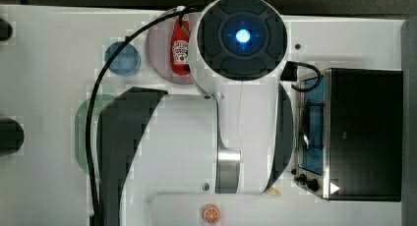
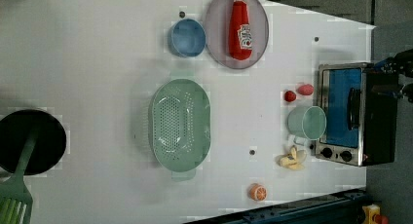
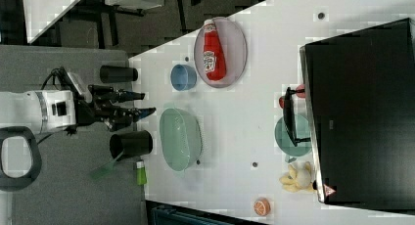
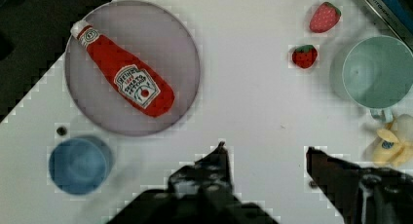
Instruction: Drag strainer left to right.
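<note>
My claw (image 4: 265,153) hangs part-open and empty, ready to hook the strainer (image 2: 179,122), which sits on the worktop (image 2: 97,63) well apart from the toaster oven (image 2: 353,112), untouched.

We see the strainer (image 2: 179,122) as smooth, pale green plastic pierced with small holes. The desk (image 2: 97,63) looks matt white. The toaster oven (image 2: 348,114) has a shiny metal frame, and the ketchup bottle (image 2: 240,27) looks glossy red.
</note>
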